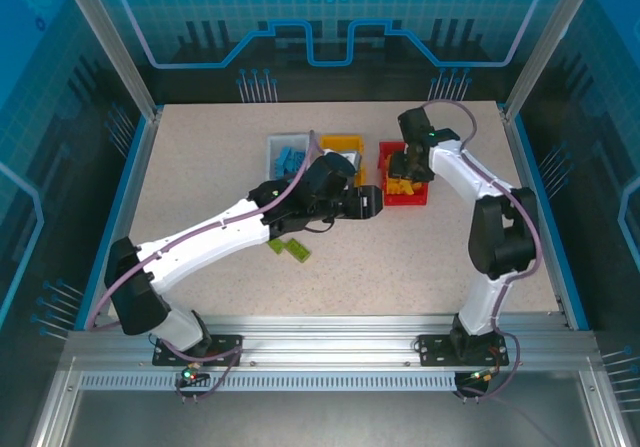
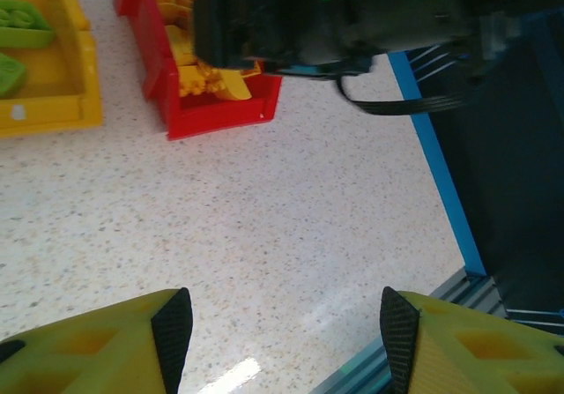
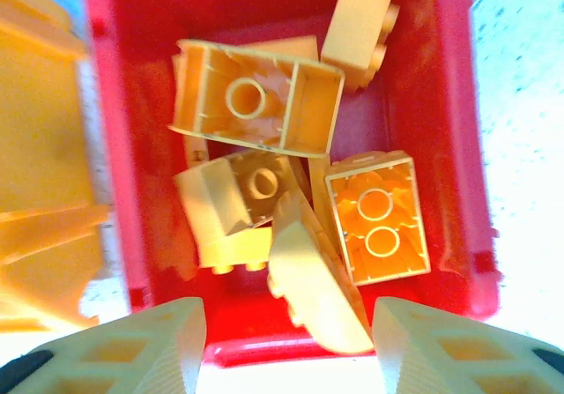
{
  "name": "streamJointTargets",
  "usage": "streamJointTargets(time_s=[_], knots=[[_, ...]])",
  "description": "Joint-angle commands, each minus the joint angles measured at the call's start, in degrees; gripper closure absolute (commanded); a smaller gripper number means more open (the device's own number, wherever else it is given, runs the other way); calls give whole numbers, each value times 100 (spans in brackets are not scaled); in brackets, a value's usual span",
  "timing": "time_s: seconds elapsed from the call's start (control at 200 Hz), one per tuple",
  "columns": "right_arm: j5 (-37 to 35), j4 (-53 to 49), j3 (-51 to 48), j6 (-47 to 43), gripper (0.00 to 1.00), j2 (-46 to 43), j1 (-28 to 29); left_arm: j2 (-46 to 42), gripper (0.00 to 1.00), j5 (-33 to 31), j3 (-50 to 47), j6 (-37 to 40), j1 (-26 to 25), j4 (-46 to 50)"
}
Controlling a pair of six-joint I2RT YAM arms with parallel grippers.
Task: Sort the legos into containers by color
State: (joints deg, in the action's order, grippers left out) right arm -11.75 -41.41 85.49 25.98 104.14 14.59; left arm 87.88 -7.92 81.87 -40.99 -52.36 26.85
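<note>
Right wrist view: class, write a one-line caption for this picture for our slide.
Right gripper open above the red bin, which holds several yellow bricks.

Yellow legos (image 3: 374, 213) lie jumbled inside the red bin (image 3: 456, 147).

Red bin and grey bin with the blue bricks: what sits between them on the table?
The yellow bin, holding green bricks, stands between the grey bin and the red bin; the top view shows it.

Bright, even overhead light; washed-out, blurry right wrist view; tabletop (image 2: 264, 235) glare.
</note>
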Motion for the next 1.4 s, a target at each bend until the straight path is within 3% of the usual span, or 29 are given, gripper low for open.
streamJointTargets(time_s=[0.0, 0.15, 0.315, 0.415, 0.54, 0.68, 0.83, 1.085, 1.396], knots=[[-191, 53, -198, -91, 47, -1028, 235, -474, 37, -592, -225, -313, 14, 534], [-239, 646, -1070, -385, 45, -2236, 935, -948, 36, -629, -830, -846, 457, 1056], [120, 1445, -2204, -718, 40, -3272, 2282, -1392, 33, -368, -1753, -1356, 1333, 1473], [304, 1889, -2817, -690, 36, -3658, 3097, -1471, 31, -276, -2187, -1514, 1719, 1438], [417, 2141, -3322, -276, 34, -3783, 3630, -1401, 29, 122, -2845, -1755, 2182, 862], [265, 2225, -3610, 54, 34, -3756, 4045, -1000, 28, 584, -3106, -1810, 2633, 372], [166, 2216, -3569, 151, 34, -3618, 4325, -438, 28, 643, -2936, -1705, 2678, 258], [96, 2207, -3540, 209, 35, -3493, 4406, -4, 38, 451, -3108, -1807, 2678, 203], [69, 2207, -3540, 276, 35, -3471, 4412, 452, 43, 282, -3083, -1684, 2682, 84]])
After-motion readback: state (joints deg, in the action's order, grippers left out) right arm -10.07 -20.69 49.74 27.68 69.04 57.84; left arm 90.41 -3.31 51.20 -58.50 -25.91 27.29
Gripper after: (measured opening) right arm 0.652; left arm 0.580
